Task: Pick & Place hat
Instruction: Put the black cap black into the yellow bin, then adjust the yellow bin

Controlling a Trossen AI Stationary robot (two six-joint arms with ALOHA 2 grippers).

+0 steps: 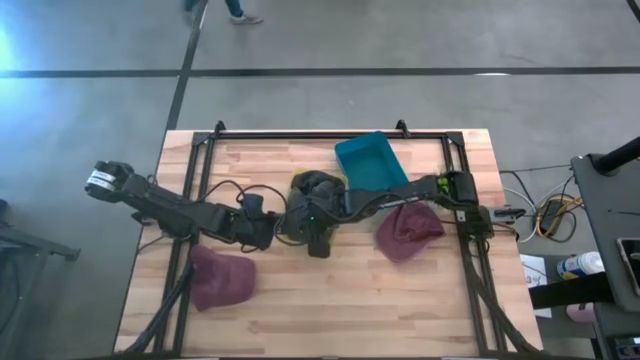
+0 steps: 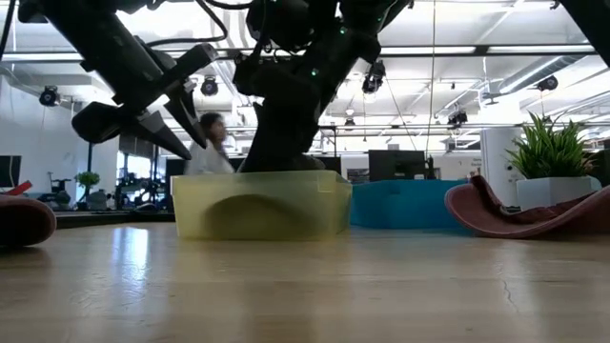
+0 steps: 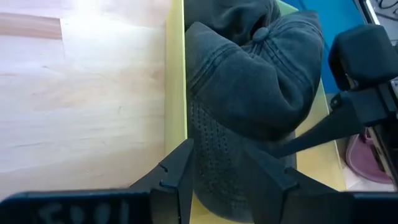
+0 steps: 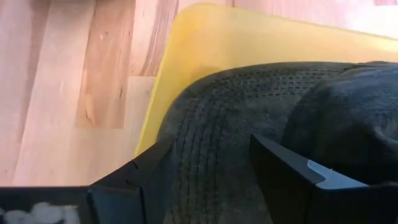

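Hat (image 3: 249, 87) crumpled in yellow bin (image 3: 176, 74), heading unclear; both hands' (image 4: 211, 180) grip unclear.

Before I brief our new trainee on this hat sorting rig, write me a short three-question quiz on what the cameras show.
1. True or false: the dark grey hat lies in the teal bin.
2. Multiple choice: how many maroon hats lie on the bare table? A) none B) one C) two
3. Short answer: which pincers are over the yellow bin, and how do their fingers stand?

Key
1. False; it lies in the yellow bin.
2. C; one maroon hat near the left arm, another maroon hat near the right arm.
3. Both the left pincer and the right pincer, fingers apart, over the grey hat.
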